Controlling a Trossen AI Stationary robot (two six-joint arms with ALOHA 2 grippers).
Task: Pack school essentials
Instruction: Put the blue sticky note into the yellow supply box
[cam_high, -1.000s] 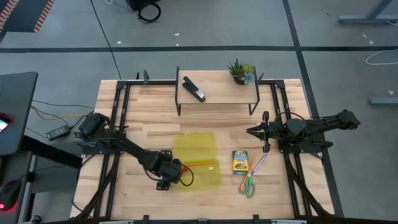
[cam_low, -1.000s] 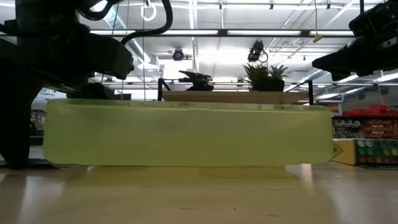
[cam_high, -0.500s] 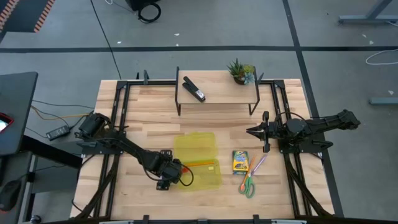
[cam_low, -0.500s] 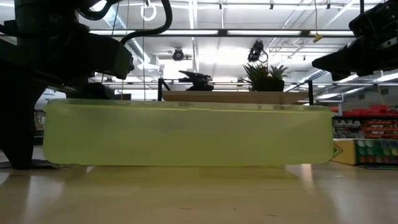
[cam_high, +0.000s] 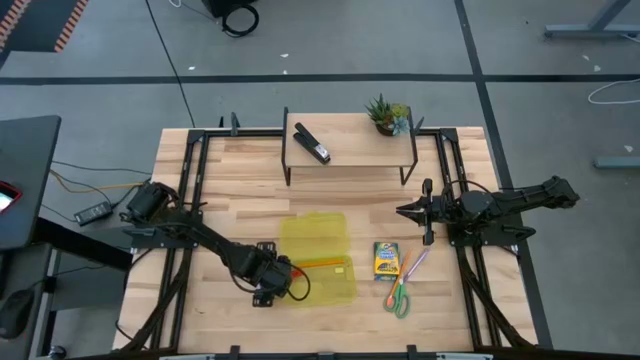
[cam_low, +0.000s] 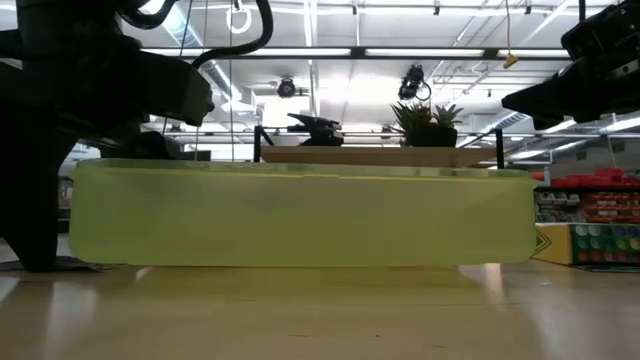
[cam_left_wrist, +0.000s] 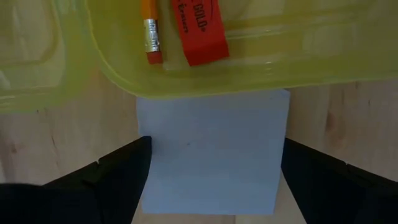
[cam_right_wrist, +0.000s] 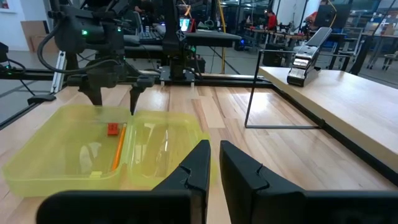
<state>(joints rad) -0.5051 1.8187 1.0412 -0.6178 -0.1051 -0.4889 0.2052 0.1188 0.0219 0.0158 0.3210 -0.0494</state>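
Observation:
In the left wrist view the pale blue notepad (cam_left_wrist: 211, 134) lies flat on the table beside the yellow case (cam_high: 320, 258), its far edge under the case's rim. My left gripper (cam_left_wrist: 216, 163) is down over it by the case's left side (cam_high: 268, 290). The orange pencil (cam_left_wrist: 149, 31) and red eraser (cam_left_wrist: 199, 31) lie inside the case. The crayon box (cam_high: 386, 261), purple pen (cam_high: 415, 265) and green-handled scissors (cam_high: 398, 298) lie on the table right of the case. My right gripper (cam_high: 414, 212) waits shut above the table's right part. My left gripper has the notepad between its two fingers, one finger (cam_left_wrist: 121, 177) at one side edge (cam_left_wrist: 155, 158) and the other at the opposite edge (cam_left_wrist: 277, 158). The fingers come from above, pointing down. The notepad lies flat on the table.
A black stapler (cam_high: 312, 144) and a potted plant (cam_high: 386, 115) stand on a raised wooden shelf (cam_high: 350, 160) at the far side. Bare tabletop shows between the case and the shelf and along the near edge.

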